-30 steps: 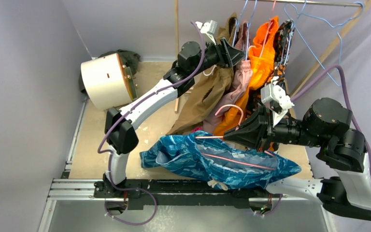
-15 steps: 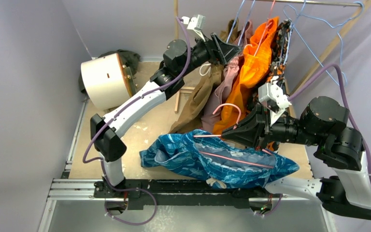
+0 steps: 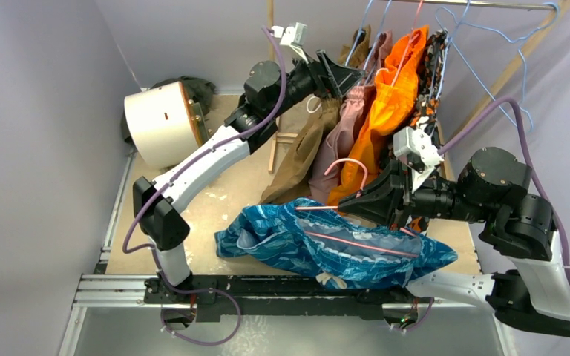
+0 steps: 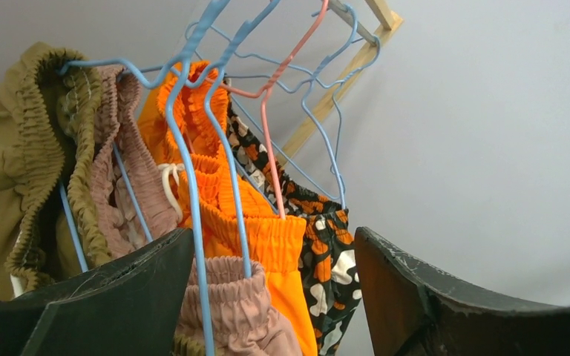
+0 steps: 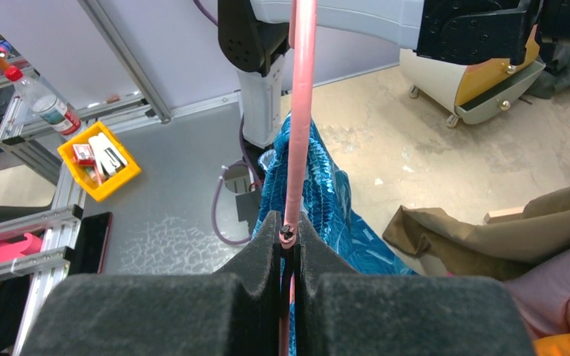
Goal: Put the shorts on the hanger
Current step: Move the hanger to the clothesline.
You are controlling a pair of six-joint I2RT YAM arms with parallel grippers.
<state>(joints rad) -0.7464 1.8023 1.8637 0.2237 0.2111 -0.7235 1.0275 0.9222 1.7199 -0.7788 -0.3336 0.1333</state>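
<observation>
The blue-and-teal shorts are draped over the pink hanger near the table's front edge, with the white drawstring hanging below. The hanger's hook curves up at the centre. My right gripper is shut on the hanger wire, with the shorts beneath it in the right wrist view. My left gripper is open and empty, raised at the clothes rack, its fingers either side of hung pink and orange shorts.
A rail at the back holds light blue hangers, orange shorts, brown shorts, pinkish shorts and a patterned garment. A white drum stands back left. A yellow bin sits beyond the table.
My left arm has swung left and up along the rack, pushing the hung clothes. My right gripper with the hanger and shorts has shifted slightly left.
</observation>
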